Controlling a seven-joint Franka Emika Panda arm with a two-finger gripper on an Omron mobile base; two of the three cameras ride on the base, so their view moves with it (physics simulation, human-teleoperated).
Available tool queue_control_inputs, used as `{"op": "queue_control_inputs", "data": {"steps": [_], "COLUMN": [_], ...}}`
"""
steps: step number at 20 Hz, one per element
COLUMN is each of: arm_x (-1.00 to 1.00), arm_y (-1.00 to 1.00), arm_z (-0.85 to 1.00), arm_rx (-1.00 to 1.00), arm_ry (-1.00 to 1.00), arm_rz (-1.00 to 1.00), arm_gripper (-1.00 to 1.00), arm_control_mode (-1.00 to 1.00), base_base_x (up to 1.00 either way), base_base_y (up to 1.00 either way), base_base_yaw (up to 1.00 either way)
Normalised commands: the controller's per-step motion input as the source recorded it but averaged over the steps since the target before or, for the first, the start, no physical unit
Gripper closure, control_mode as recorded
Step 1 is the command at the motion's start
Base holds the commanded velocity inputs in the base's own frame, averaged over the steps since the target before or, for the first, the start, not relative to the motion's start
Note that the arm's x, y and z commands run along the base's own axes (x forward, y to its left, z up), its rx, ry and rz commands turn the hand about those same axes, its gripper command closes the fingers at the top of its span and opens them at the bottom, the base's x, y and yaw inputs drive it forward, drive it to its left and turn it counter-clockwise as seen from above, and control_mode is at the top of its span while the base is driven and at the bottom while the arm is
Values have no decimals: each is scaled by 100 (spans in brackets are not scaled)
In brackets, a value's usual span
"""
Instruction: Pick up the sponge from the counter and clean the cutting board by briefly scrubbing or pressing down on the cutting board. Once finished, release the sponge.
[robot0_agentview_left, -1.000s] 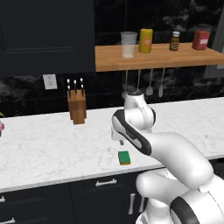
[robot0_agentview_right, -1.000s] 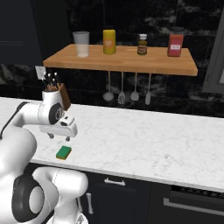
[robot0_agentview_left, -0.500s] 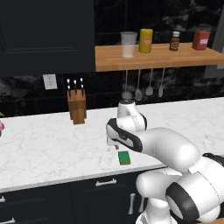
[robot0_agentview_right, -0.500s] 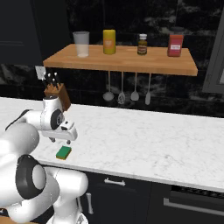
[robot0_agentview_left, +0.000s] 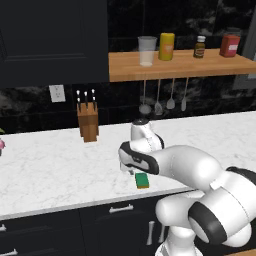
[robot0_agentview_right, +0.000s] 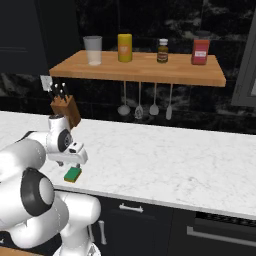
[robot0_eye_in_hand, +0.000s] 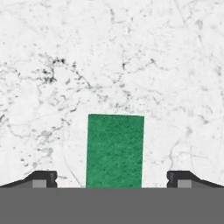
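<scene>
My gripper (robot0_eye_in_hand: 112, 177) hangs over the long white marble worktop (robot0_agentview_left: 50, 165) and it is wide open, with nothing in it. I can see my two small dark fingertips (robot0_eye_in_hand: 41, 178) far apart at the bottom of the hand view, one on each side. Between them, lower down on the worktop, lies the small green sponge with a yellow bottom layer (robot0_eye_in_hand: 115, 151). My fingers are not touching it. From the left base view the sponge (robot0_agentview_left: 142, 180) sits close to the front edge of the worktop, just under my white arm. From the right base view the sponge (robot0_agentview_right: 73, 174) is in the same place, right below my gripper (robot0_agentview_right: 77, 161). At the back of the worktop, near the dark wall, stands an upright brown wooden knife block (robot0_agentview_left: 88, 121) with knife handles sticking up out of it. It is well apart from the sponge. Above the worktop is an orange-brown wooden wall shelf (robot0_agentview_left: 175, 67). On the shelf stand a clear cup (robot0_agentview_left: 147, 50), a yellow can (robot0_agentview_left: 166, 46), a small dark bottle (robot0_agentview_left: 199, 47) and a red box (robot0_agentview_left: 229, 45). Under the shelf hang some grey metal spoons and ladles (robot0_agentview_left: 164, 97). Below the worktop are dark cabinets (robot0_agentview_left: 100, 225) with silver handles.
</scene>
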Motion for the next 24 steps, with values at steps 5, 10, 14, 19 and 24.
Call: {"op": "queue_control_inputs", "data": {"steps": [5, 10, 14, 19, 24], "arm_x": [0, 0, 0, 2, 5], "arm_y": [0, 0, 0, 0, 0], "arm_z": [-31, -28, -21, -12, -1], "arm_rx": [0, 0, 0, 0, 1], "arm_ry": [0, 0, 0, 0, 0], "arm_rz": [0, 0, 0, 0, 0], "arm_gripper": [-100, -100, -100, -100, 100], "arm_control_mode": [-100, -100, -100, -100, -100], "base_base_x": [0, 0, 0, 0, 0], "base_base_y": [0, 0, 0, 0, 0], "base_base_yaw": [0, 0, 0, 0, 0]}}
